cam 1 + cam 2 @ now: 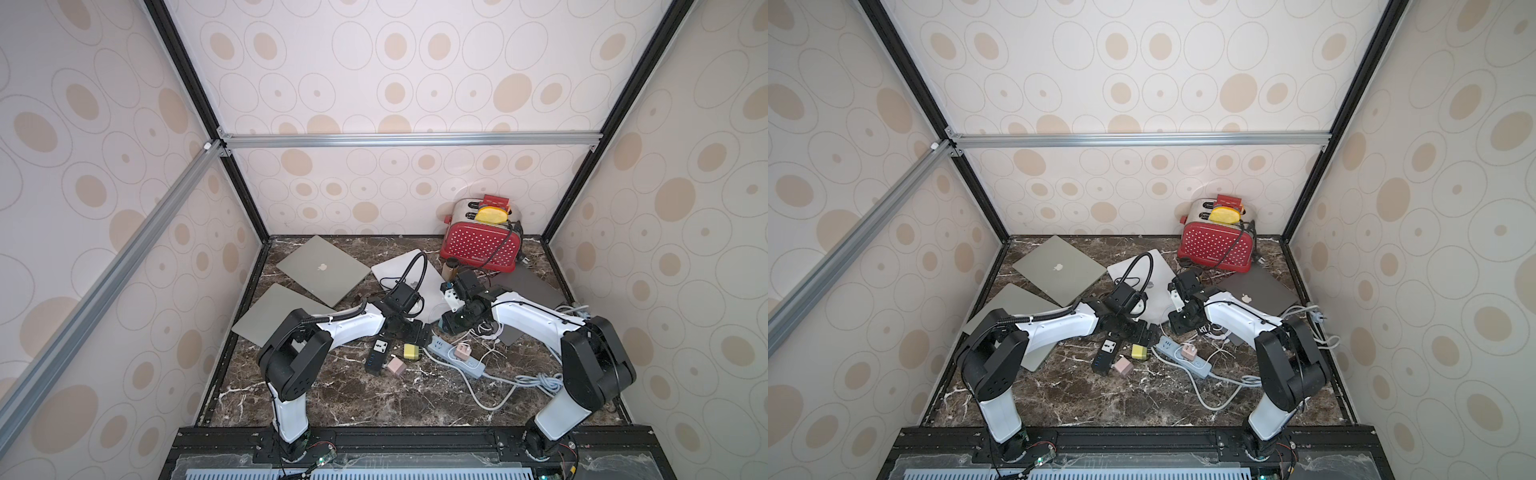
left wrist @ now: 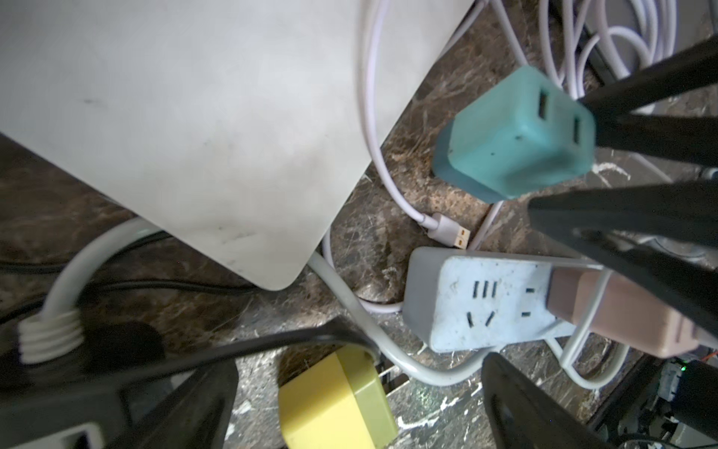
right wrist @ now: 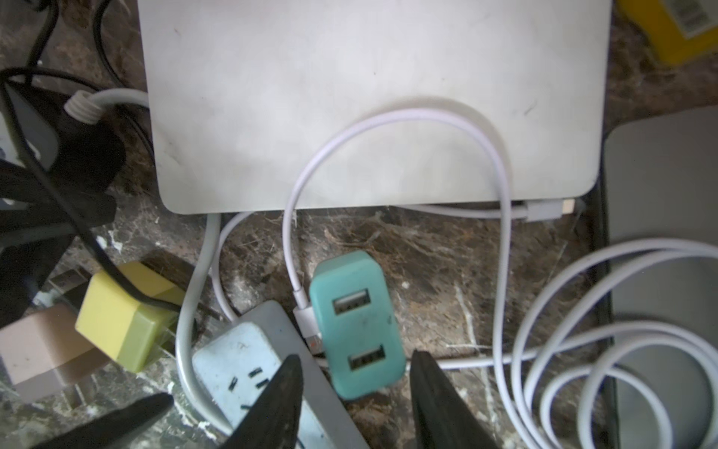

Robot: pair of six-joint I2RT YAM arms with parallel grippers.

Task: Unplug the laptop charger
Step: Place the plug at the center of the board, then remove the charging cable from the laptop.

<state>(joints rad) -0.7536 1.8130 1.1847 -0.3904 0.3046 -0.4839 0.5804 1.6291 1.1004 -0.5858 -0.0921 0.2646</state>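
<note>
The laptop charger [image 3: 357, 322], a teal block with two ports, is hidden in both top views under the wrist of the right arm [image 1: 536, 316]. There the ends of that arm and of the left arm [image 1: 353, 324] are seen only as dark shapes meeting by the near corner of the silver laptop [image 1: 1160, 270], and neither claw's fingers can be made out. The power strip [image 1: 455, 358] is seen just in front of them, with a pink adapter [image 1: 461, 352] plugged in.

In the left wrist view, the charger is shown just beside the strip's end, in no socket. Whether it rests on the marble table [image 1: 353, 395] cannot be told. The left gripper [image 2: 355, 363] is seen spread wide, with nothing held. A yellow adapter [image 2: 334, 400] lies between its fingers, cut off by the frame's edge. A loose cable plug [image 2: 450, 231] lies between charger and strip.

In the right wrist view, the right gripper [image 3: 355, 355] is shown parted on either side of the charger. A gap is left on each side, so nothing is clamped. A white cable [image 3: 388, 116] is looped over the laptop's lid, and its far plug is partly hidden at the laptop's edge.
</note>
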